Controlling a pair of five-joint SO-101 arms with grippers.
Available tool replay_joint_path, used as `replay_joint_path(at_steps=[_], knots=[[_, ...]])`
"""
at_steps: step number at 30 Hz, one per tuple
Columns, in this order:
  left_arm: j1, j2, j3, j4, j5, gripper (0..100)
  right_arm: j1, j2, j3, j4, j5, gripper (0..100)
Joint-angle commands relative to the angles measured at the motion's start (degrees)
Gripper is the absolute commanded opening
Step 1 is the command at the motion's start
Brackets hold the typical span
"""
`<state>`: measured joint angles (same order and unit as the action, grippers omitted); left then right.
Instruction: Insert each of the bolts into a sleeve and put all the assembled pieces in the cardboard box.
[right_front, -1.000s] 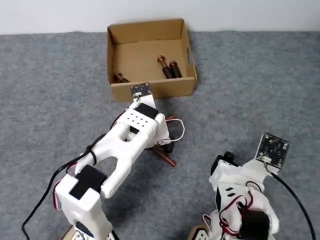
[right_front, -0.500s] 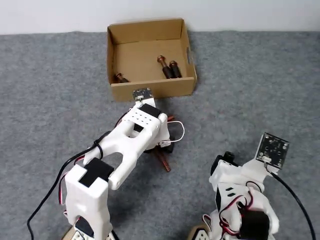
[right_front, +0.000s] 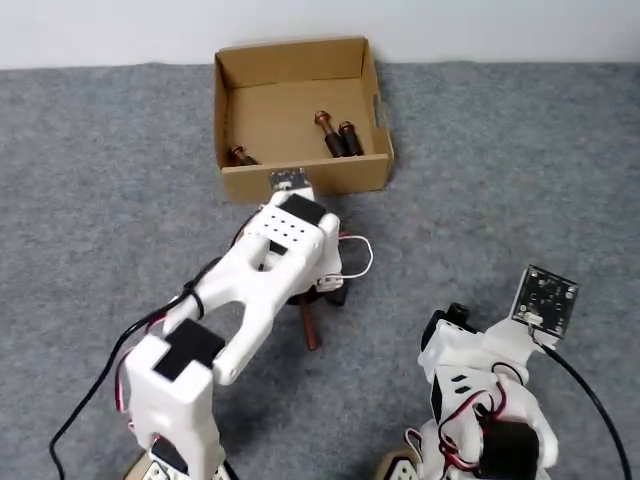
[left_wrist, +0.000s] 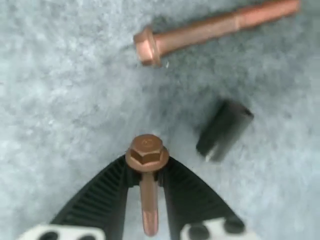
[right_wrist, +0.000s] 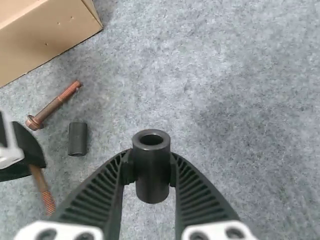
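two bolts and two sleeves are counted outside the cardboard box (right_front: 300, 180), and three assembled pieces (right_front: 336, 136) inside it. two of these lie side by side near its right wall, and one lies in its near left corner. the box is set at the far edge of the surface (right_front: 520, 180), about midway along, with its top open.

one bolt (left_wrist: 148, 200) is pinched just behind its head by the left gripper (left_wrist: 146, 167) – the jaws are closed on the shank, which runs back between them. it is held over the middle of the surface. one sleeve (right_wrist: 151, 150) is clamped across its body by the right gripper (right_wrist: 151, 170), the jaws drawn in to the sleeve's width, toward the near right corner.

the loose bolt (right_wrist: 52, 106) lies flat in front of the box's near wall, apart from it. the loose sleeve (right_wrist: 78, 138) lies beside its shank, not touching.

a broad stretch of grey surface is seen from the box's right wall out to the right edge and down to the right arm.

the bolts are copper-coloured, with a flanged hexagonal head and a threaded tip – the sleeves are short black cylinders with a round bore.
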<state>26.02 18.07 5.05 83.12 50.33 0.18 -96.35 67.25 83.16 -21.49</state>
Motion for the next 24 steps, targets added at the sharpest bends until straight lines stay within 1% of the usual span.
replay_joint_path(at_steps=[1, 3, 5, 9, 13, 17, 20, 24], knots=[[-0.4, -8.8, -2.3, 4.6, -2.8, 0, 0.1, 0.1, -0.9, 0.1, -0.3, 0.8], [-0.4, -12.8, -1.5, 5.2, -4.0, 0, 0.0, 0.1, -1.1, 0.1, -0.3, 0.8], [0.2, -17.8, 0.9, 5.1, -4.8, 0, -1.5, 0.1, -1.8, 0.3, -0.2, 0.8], [3.6, -29.5, 10.9, 2.4, -5.4, 0, -5.4, 0.1, -2.3, 1.1, -0.3, 0.8], [4.0, -43.5, 23.1, -6.4, -5.6, 0, -6.0, 0.1, -2.4, 0.9, -0.3, 0.8], [3.1, -56.6, 33.9, -14.6, -8.9, 0, -6.5, 0.1, -2.5, 0.8, -0.3, 0.8], [1.9, -65.6, 40.1, -18.7, -12.3, 0, -10.2, -1.2, -3.0, 0.7, -0.4, 0.8], [0.0, -75.3, 46.0, -22.5, -15.3, 0, -15.0, -6.7, -2.4, 0.2, -0.3, 0.8]])
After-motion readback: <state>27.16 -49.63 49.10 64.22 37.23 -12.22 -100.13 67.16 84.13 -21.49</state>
